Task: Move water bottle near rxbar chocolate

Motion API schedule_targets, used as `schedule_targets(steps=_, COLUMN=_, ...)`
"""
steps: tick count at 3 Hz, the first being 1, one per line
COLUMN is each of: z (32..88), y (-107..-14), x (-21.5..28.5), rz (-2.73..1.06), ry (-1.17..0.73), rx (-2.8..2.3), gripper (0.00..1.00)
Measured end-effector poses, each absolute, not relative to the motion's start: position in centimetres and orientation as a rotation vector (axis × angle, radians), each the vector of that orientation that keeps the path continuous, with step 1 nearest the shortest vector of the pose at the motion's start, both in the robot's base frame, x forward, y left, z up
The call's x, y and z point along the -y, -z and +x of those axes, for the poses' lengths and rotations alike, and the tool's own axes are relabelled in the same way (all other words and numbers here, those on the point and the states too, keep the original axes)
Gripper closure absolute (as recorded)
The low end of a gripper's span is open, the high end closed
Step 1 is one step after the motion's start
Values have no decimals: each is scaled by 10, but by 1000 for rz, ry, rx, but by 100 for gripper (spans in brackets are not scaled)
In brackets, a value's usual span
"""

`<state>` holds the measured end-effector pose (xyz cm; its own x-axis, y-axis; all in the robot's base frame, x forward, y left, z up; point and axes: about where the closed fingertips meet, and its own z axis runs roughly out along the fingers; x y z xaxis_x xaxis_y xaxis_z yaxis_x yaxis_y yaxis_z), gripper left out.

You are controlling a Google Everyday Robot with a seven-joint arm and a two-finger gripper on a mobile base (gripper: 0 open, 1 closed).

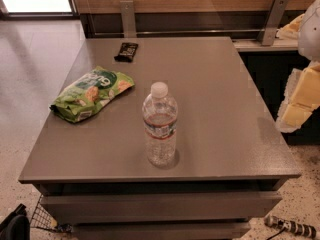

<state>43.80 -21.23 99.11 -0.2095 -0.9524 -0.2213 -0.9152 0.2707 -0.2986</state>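
Observation:
The water bottle (160, 124) stands upright near the front middle of the grey table (225, 84). It is clear ribbed plastic with a white cap and a white, red and blue label band. The rxbar chocolate (126, 51) is a small flat black bar lying at the table's far left, well away from the bottle. My gripper (296, 106), white with pale yellow parts, hangs at the right edge of the view. It is beyond the table's right side, far from the bottle, and holds nothing that I can see.
A green crinkled snack bag (91, 94) lies on the left of the table, in front of the bar and left of the bottle. A wood-panelled wall with metal brackets (128, 18) runs behind the table. A dark counter (270, 69) stands to the right.

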Motion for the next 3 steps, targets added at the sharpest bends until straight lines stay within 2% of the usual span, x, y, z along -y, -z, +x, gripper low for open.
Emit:
schedule_targets(steps=1, z=438, y=-991, x=212, rz=-1698, ry=144, rx=-2190, gripper=0)
schedule_targets(steps=3, z=425, y=-957, x=178, rz=-1700, ry=-143, rx=-1927, gripper=0)
